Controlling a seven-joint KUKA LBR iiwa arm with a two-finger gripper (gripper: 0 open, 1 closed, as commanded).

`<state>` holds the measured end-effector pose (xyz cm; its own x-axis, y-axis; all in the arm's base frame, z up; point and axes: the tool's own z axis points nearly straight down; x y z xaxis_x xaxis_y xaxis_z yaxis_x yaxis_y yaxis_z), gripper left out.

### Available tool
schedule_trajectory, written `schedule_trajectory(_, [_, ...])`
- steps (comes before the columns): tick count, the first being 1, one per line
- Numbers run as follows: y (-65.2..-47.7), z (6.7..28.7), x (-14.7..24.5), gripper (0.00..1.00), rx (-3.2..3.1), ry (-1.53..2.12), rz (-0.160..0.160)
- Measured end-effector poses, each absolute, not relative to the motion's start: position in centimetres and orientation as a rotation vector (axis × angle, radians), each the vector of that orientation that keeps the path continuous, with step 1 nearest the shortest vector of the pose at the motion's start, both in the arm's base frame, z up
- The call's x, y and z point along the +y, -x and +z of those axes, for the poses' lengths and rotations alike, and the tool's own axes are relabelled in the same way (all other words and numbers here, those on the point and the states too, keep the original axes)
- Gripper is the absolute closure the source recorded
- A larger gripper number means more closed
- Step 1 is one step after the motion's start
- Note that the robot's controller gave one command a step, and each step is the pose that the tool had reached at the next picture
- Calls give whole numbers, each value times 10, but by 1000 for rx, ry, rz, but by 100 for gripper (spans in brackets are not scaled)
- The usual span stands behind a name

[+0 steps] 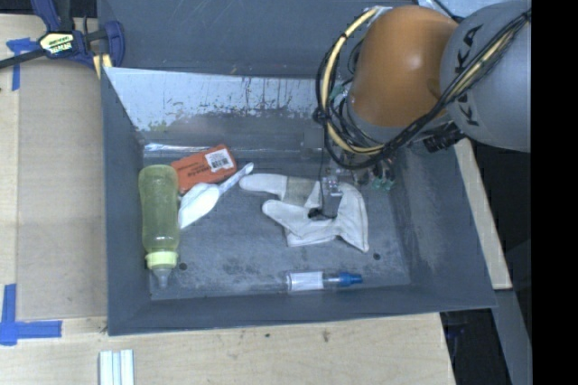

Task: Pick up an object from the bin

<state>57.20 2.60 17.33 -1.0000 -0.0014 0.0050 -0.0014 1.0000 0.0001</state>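
In the right half of the grey bin (122, 193), the arm's orange cover (402, 67) and cables hide the upper part of the gripper (323, 204), and whether it is open or closed cannot be determined. Its tip meets a crumpled, glove-like white cloth (302, 228) lying on the floor right of centre. A blue-tipped syringe (323, 282) lies near the front wall.

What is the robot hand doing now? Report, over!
Gripper low over crumpled white cloth, middle of the bin. Cloth lying flat, not lifted. Nearest other thing, blue-tipped syringe, lies apart by the front wall, not in the way. Over.
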Motion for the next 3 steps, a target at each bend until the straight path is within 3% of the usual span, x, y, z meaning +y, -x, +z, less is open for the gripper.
schedule_trajectory(1, [-574,178,26,0,-3145,-2,-1])
schedule_trajectory(2, [-597,136,4,0,-3154,-21,-1])
schedule_trajectory(3, [-585,74,29,100,-3148,-120,0])
